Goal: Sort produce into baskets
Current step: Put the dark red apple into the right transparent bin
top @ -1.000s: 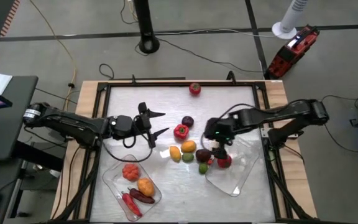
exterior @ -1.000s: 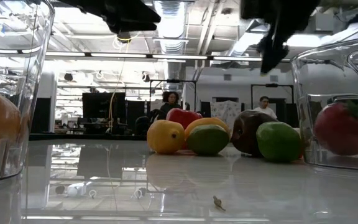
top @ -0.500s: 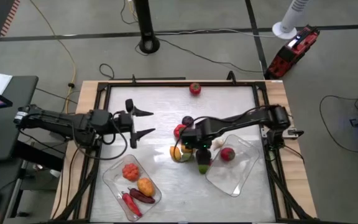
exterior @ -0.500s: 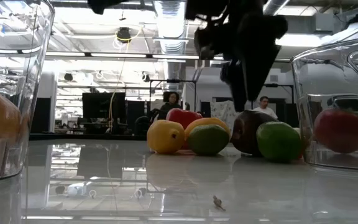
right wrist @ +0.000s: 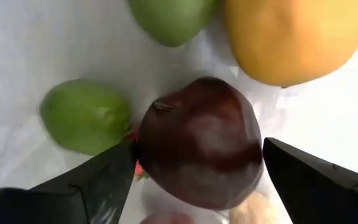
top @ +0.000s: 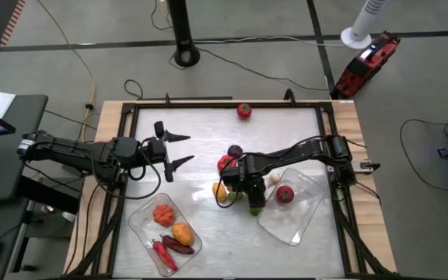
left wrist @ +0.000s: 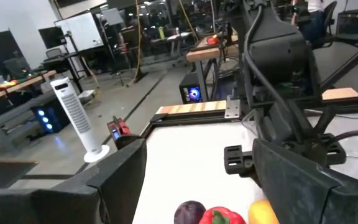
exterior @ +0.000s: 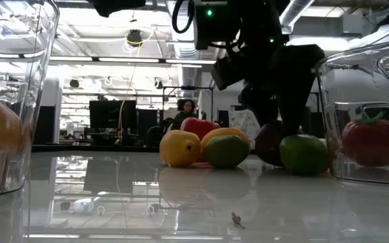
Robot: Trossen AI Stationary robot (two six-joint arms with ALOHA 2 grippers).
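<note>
My right gripper (top: 251, 191) is open and low over the cluster of produce at mid-table. In the right wrist view (right wrist: 194, 168) its fingers stand on either side of a dark red fruit (right wrist: 197, 149), with a green lime (right wrist: 86, 115), another green piece (right wrist: 169, 18) and an orange fruit (right wrist: 291, 37) around it. My left gripper (top: 179, 149) is open and empty, above the table left of the cluster. The left clear basket (top: 142, 225) holds orange, red and dark pieces. The right clear basket (top: 302, 214) holds a red tomato (top: 285, 194). My right gripper comes at the dark red fruit from above, pointing down, the fruit resting on the table. One fingertip (right wrist: 120, 165) is right at the fruit's side (right wrist: 145, 155) and the other (right wrist: 284, 162) stands a little off; I cannot tell whether the first touches.
A yellow fruit (top: 220, 191), a red pepper (top: 225, 163) and a dark purple piece (top: 235, 152) lie beside the cluster. A lone red tomato (top: 243, 110) sits near the far edge. A raised black frame (top: 127, 155) borders the table.
My right gripper has gone mostly straight down onto the produce cluster. The red tomato in the right basket has shifted a little. My left gripper has drawn back a little toward the table's left edge.
</note>
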